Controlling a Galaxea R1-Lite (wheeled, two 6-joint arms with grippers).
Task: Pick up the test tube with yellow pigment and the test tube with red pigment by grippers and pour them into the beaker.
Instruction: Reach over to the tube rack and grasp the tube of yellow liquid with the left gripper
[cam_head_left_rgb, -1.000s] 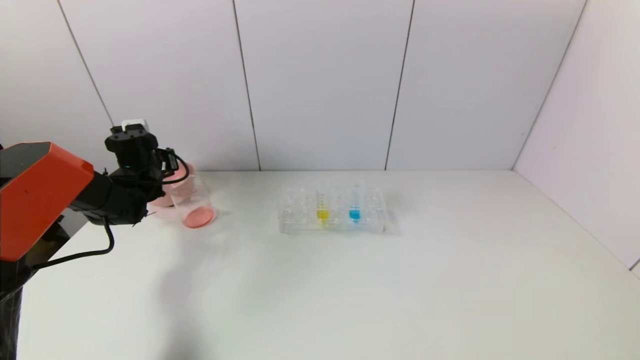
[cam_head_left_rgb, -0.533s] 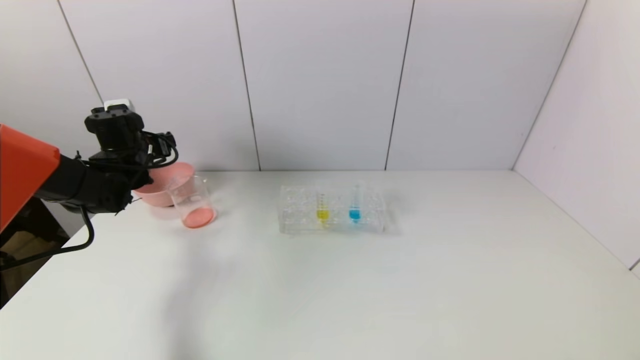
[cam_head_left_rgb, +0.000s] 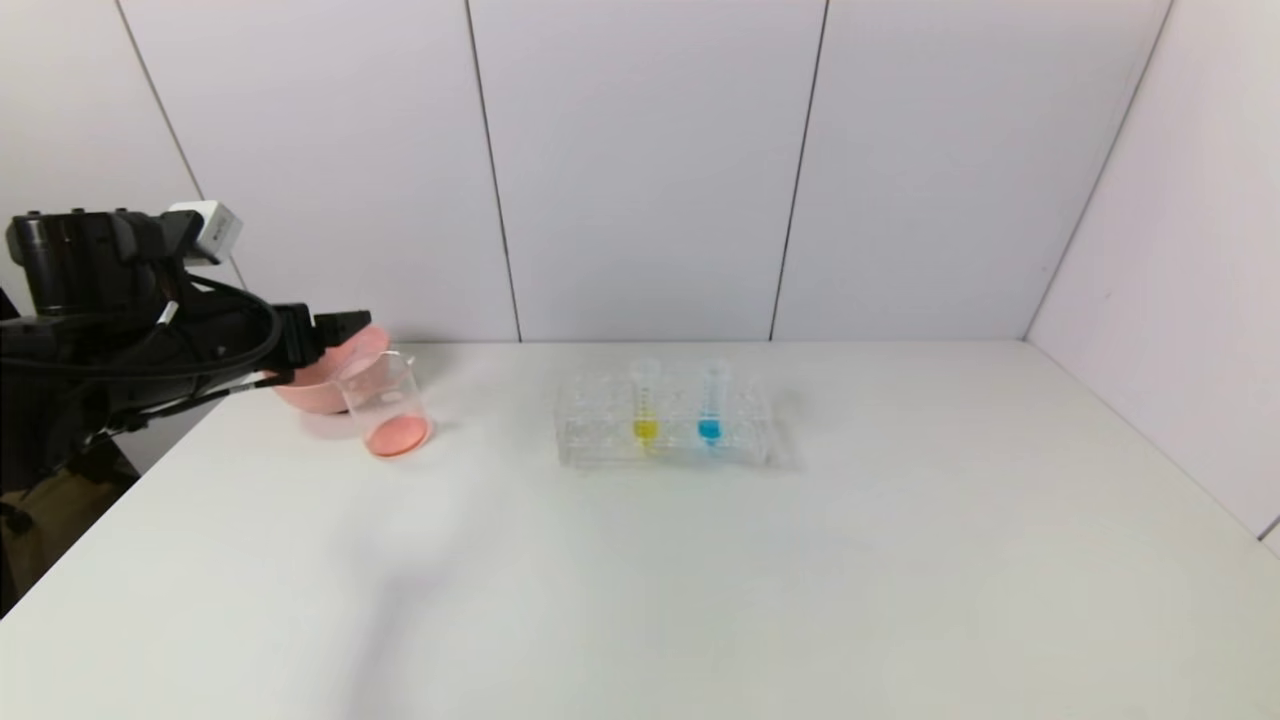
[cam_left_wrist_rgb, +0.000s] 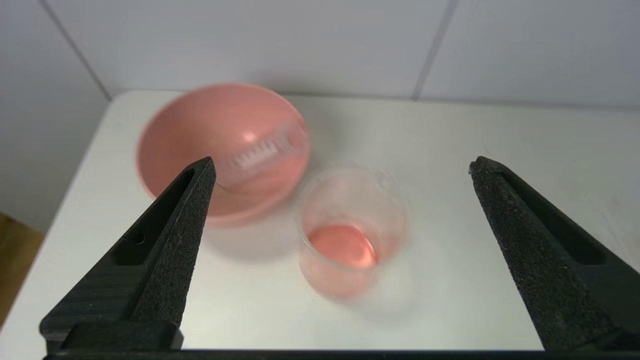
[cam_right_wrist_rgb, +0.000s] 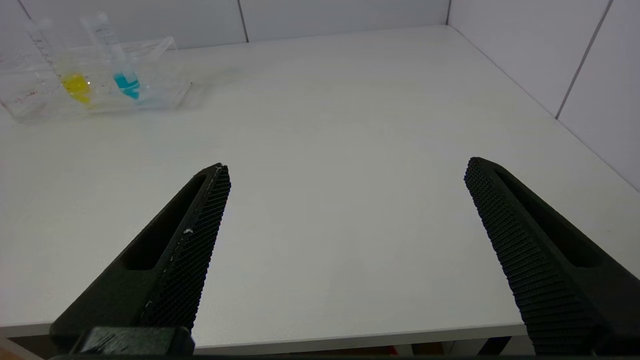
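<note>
The beaker stands at the table's back left with a shallow pool of pink-red liquid; it also shows in the left wrist view. The yellow-pigment test tube stands upright in the clear rack, and shows in the right wrist view too. A clear graduated tube lies in the pink bowl; no red liquid shows in it. My left gripper is open and empty, just left of the beaker and bowl. My right gripper is open and empty over the table's front edge.
A blue-liquid tube stands in the rack to the right of the yellow one. The pink bowl sits behind the beaker against the wall. White wall panels close off the back and right sides of the table.
My left arm has risen a little and turned, still close to the bowl and beaker. The bowl now shows more fully. The beaker, rack and tubes have not moved.
</note>
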